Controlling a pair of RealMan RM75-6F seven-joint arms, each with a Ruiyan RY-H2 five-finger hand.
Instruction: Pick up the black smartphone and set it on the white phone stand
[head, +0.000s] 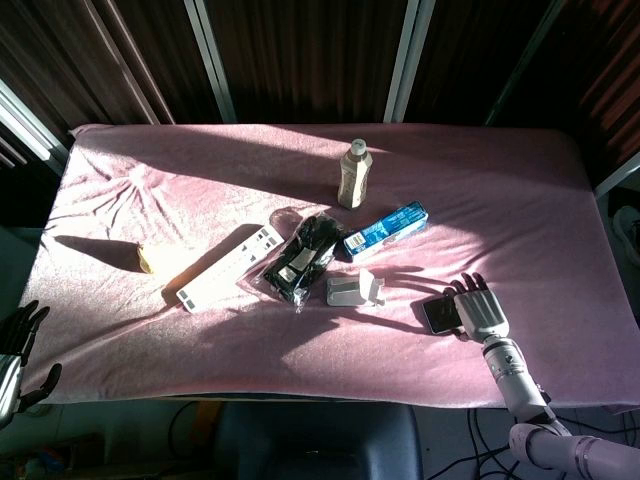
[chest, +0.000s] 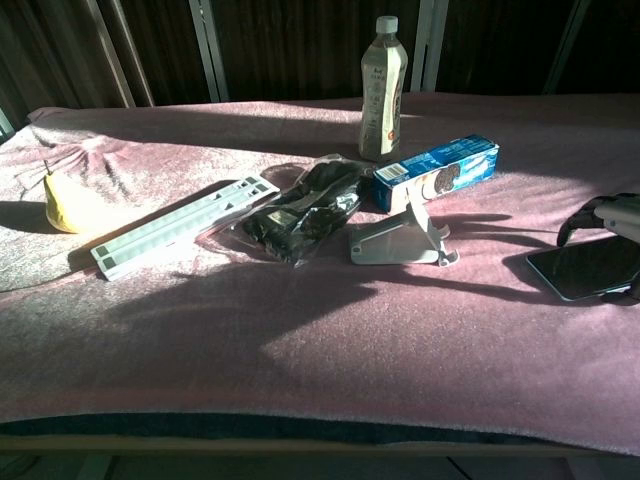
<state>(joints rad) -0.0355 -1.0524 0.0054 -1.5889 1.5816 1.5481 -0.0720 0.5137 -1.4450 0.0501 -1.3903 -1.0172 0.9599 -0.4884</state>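
Right now the right hand lies over the black smartphone, fingers spread across its far side; I cannot tell whether it truly grips. The phone lies flat on the bench near the right front edge, so a shallow hold could let it slide off the pink cloth. Further in, the white phone stand looks light and might tip if bumped. The left hand hangs open off the bench.
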